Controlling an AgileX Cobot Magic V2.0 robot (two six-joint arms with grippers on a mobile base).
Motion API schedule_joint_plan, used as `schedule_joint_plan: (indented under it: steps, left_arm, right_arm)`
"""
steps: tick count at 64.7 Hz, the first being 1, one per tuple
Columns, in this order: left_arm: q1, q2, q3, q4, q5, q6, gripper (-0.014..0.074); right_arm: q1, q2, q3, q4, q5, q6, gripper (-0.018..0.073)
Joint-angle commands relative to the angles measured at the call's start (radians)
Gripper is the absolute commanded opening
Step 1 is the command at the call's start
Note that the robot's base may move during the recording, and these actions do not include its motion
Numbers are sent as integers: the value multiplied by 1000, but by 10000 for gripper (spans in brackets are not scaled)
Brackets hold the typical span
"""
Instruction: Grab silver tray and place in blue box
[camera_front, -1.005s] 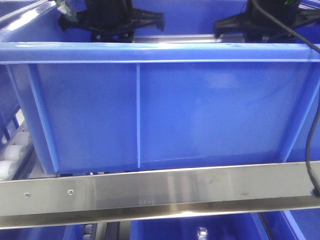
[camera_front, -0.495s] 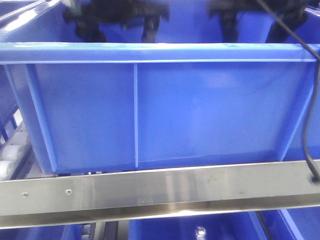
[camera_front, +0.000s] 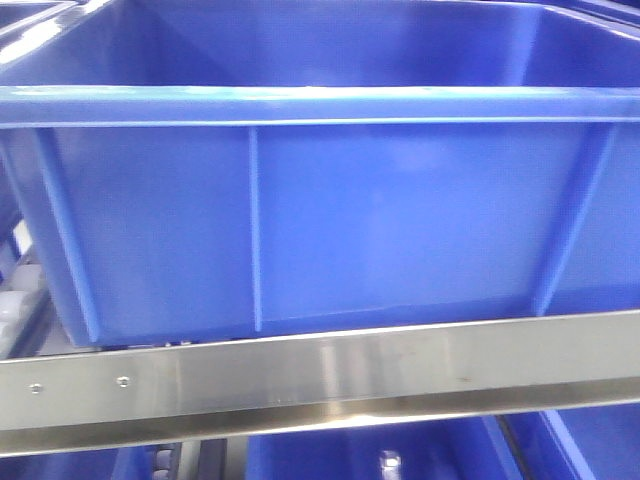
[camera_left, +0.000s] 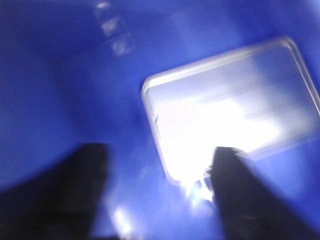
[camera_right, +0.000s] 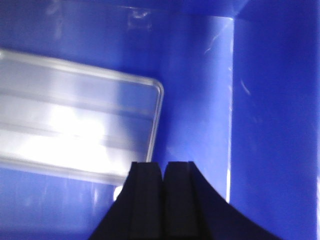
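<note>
A steel rail (camera_front: 320, 385) runs across the front of what we see, and behind it stands one blue box (camera_front: 320, 220), its front wall smooth with thin vertical ribs under a thick rim. On the far left, beside the box, we make out pale rollers (camera_front: 12, 310). Below the rail more blue plastic shows, but we cannot tell what it belongs to. We find no brand, label or writing that can be read on any surface.

We count one silver tray (camera_right: 75, 130), and it lies flat on the floor of the box. In the right wrist view its long axis runs left to right, slightly tilted down toward the right, with two lengthwise ridges along its floor and one rounded corner near the box's side wall. In the blurred left wrist view the tray (camera_left: 230, 105) lies slanted, its long axis rising toward the upper right.

We count two grippers, both above the box floor and holding nothing. The left gripper (camera_left: 160, 200) has its dark fingers spread wide apart, one of them overlapping the tray's near edge in the picture. The right gripper (camera_right: 163, 200) has its two fingers pressed together, just past the tray's lower right corner.
</note>
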Motion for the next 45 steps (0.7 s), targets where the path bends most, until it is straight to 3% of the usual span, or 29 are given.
schedule_joint_plan:
  steps: [1, 10, 45]
  left_arm:
    - [-8, -145, 73, 31, -67, 0, 61]
    - [-8, -302, 254, 35, -135, 0, -113]
    - [-8, -995, 927, 22, -481, 0, -96]
  right_arm:
    - [0, -112, 59, -18, -82, -22, 55]
    - [0, -255, 221, -18, -163, -34, 55]
    - [0, -990, 883, -18, -410, -34, 55]
